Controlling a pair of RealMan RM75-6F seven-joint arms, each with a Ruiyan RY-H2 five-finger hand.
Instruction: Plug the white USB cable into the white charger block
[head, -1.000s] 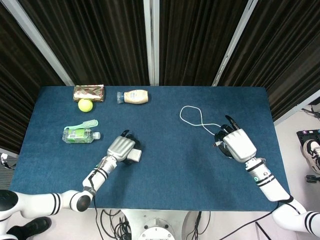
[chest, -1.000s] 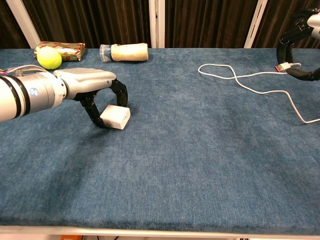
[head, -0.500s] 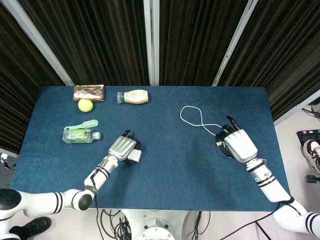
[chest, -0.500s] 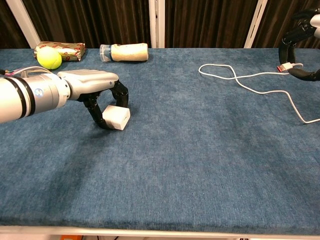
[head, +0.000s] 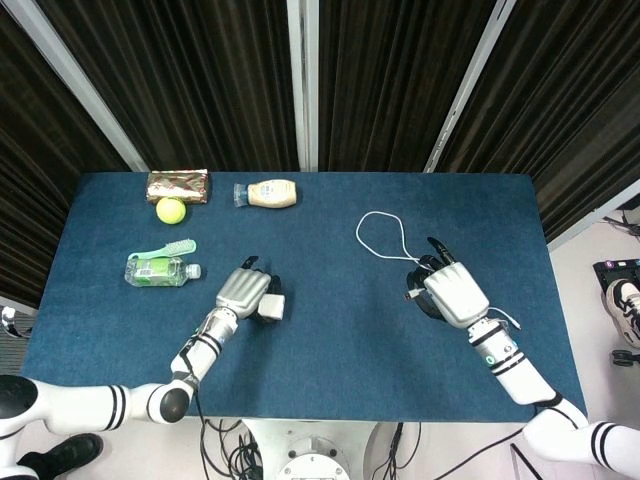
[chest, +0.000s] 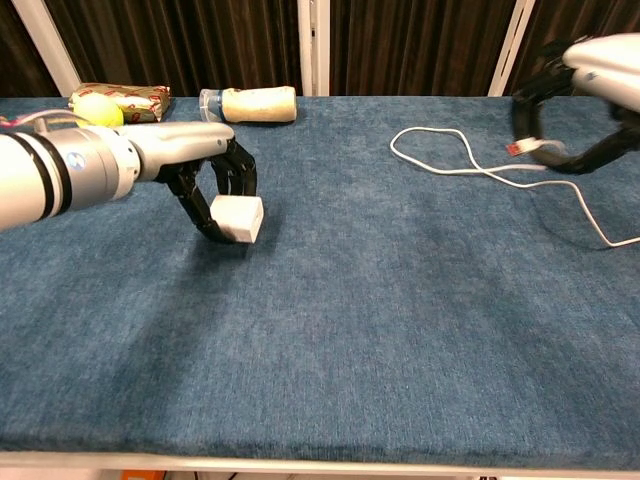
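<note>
The white charger block (chest: 238, 217) was held in the curled dark fingers (chest: 240, 180) of the left hand (head: 243, 291), lifted just clear of the blue table (chest: 380, 330) on the left half, its shadow lying on the cloth beneath it. In the head view the block (head: 271, 306) was seen at the fingertip end of that hand, partly covered by it.

The plug end of the white USB cable (chest: 527, 146) was pinched in the right hand (head: 452, 294), whose fingers were closed around it above the right side of the table. From there the cable (head: 380, 232) was laid out in a loose loop on the cloth towards the back, with a further stretch trailing off towards the right edge in the chest view. The two hands were kept well apart, with bare cloth between them.

Along the far left of the table, a tennis ball (head: 171, 210) was set just in front of a brown foil packet (head: 177, 185), and a squeeze bottle of pale sauce (head: 267, 194) was lying on its side near the back edge. Nearer the left edge, a green brush (head: 172, 249) was placed just behind a plastic bottle with a green label (head: 160, 271), also on its side.
</note>
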